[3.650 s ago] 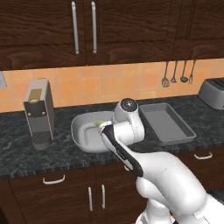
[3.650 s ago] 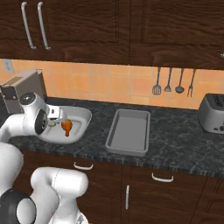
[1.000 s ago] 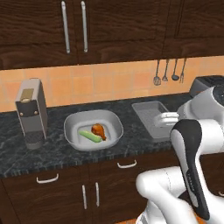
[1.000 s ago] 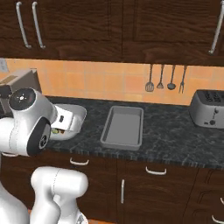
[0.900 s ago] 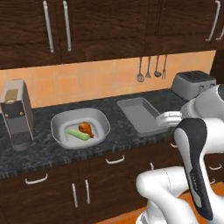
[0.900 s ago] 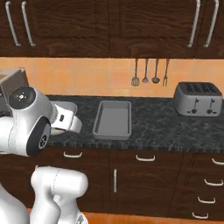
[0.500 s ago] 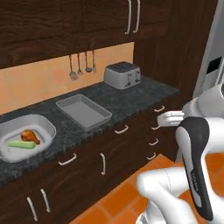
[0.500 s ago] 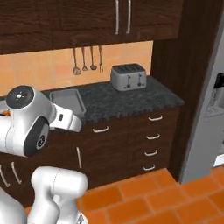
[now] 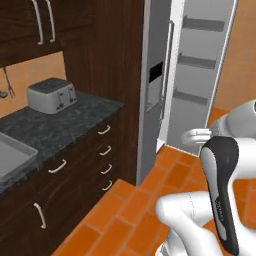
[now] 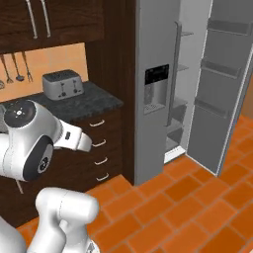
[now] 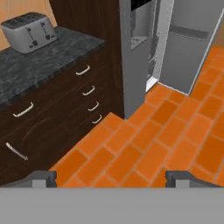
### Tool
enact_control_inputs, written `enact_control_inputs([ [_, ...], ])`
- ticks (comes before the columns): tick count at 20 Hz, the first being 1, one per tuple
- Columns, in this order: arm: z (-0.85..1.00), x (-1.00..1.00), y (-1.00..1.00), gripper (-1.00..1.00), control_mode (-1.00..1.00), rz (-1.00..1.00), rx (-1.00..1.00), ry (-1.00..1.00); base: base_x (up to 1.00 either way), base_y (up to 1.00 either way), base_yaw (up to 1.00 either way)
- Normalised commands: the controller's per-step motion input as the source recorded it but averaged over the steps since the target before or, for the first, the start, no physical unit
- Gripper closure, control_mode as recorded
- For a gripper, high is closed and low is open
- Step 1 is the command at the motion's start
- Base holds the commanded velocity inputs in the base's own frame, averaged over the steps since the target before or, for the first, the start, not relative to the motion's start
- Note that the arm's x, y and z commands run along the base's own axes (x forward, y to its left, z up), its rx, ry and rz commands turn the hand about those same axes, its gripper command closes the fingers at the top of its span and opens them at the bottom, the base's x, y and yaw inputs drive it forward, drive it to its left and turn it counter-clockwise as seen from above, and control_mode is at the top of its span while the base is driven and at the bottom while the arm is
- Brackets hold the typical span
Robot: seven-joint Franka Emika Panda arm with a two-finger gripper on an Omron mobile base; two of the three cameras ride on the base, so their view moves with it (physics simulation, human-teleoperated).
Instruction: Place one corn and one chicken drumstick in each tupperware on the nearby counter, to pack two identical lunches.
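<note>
Landmark: the silver toaster point(image 9: 51, 94).

My gripper point(image 11: 111, 179): jaws standing wide apart, gripping nothing, hanging over the orange tile floor point(image 11: 144, 144) well to the toaster's right, in front of the drawers point(image 11: 57, 113).

The counter point(image 9: 55, 127): dark speckled top carrying the toaster near its back, running along the wall and ending just right of the toaster beside a dark wooden panel.

The tupperware point(image 9: 12, 157): one corner of the darker grey tray is showing at the left edge of the left base view, lying flat on the counter in front and left of the toaster; long axis cannot be told.

The fridge point(image 10: 163, 89): grey, door point(image 10: 220, 86) standing open, right of the toaster beyond the panel.
</note>
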Motion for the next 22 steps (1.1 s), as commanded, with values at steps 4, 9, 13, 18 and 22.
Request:
enact_control_inputs([
  [4, 0.00, 0.00, 0.00, -1.00, 1.00, 0.00, 0.00, 0.00, 1.00, -0.75, -0.11],
  [9, 0.00, 0.00, 0.00, -1.00, 1.00, 0.00, 0.00, 0.00, 1.00, -0.75, -0.04],
  [13, 0.00, 0.00, 0.00, -1.00, 1.00, 0.00, 0.00, 0.00, 1.00, -0.81, -0.12],
  [18, 0.00, 0.00, 0.00, -1.00, 1.00, 0.00, 0.00, 0.00, 1.00, -0.50, -0.06],
  [22, 0.00, 0.00, 0.00, -1.00, 1.00, 0.00, 0.00, 0.00, 1.00, 0.60, -0.15],
])
